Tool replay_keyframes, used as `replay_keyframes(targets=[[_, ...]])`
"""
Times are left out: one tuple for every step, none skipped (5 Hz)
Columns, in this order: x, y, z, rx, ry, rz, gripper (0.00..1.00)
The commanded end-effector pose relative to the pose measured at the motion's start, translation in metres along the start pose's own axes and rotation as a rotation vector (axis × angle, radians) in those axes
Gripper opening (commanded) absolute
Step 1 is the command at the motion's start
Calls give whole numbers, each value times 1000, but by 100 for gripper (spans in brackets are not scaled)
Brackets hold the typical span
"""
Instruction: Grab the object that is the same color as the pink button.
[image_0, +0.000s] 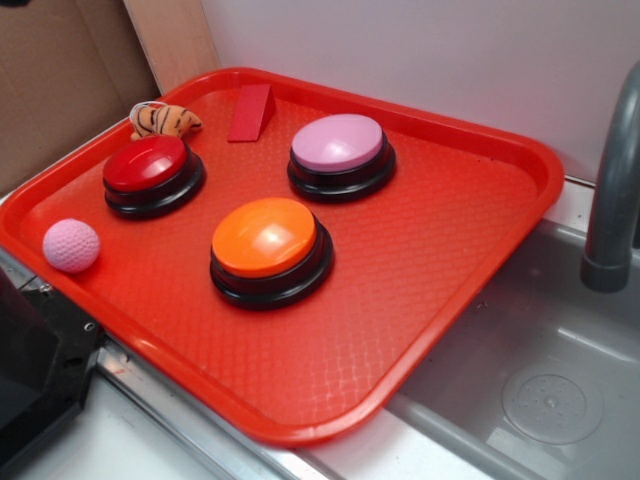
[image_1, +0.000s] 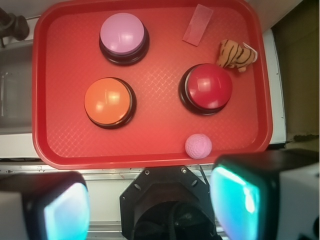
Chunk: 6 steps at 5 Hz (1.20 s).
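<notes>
The object, a small pale pink dimpled ball (image_0: 71, 245) (image_1: 198, 145), lies on the red tray (image_0: 440, 230) (image_1: 60, 65) near its front-left rim. The pink button (image_0: 338, 142) (image_1: 123, 34), a lilac dome on a black base, stands at the tray's back. My gripper (image_1: 150, 205) is open, high above the tray's near edge, with nothing between its fingers. Its right finger (image_1: 240, 200) sits just below the ball in the wrist view. In the exterior view the gripper itself is out of sight.
A red button (image_0: 147, 164) (image_1: 207, 87) and an orange button (image_0: 265, 237) (image_1: 106, 100) stand on the tray. A striped orange plush toy (image_0: 160, 120) (image_1: 236, 54) and a red wedge (image_0: 250, 112) (image_1: 197, 24) lie at the back. A sink (image_0: 540, 370) with a grey faucet (image_0: 612, 190) is to the right. The robot's black base (image_0: 30, 370) (image_1: 165, 200) is in front.
</notes>
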<state>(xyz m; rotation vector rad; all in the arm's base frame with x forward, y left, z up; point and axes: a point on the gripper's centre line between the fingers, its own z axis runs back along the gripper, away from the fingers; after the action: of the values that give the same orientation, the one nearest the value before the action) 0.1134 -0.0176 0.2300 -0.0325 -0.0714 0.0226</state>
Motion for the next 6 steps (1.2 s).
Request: replay_keyframes(targets=[[-9, 55, -59, 41, -40, 87, 100], [-11, 75, -102, 81, -22, 122, 100], [-11, 85, -140, 90, 4, 114, 100], [-11, 92, -169, 163, 1, 104, 100], [-10, 92, -186, 160, -8, 95, 100], [-8, 94, -199, 199, -14, 91, 100]])
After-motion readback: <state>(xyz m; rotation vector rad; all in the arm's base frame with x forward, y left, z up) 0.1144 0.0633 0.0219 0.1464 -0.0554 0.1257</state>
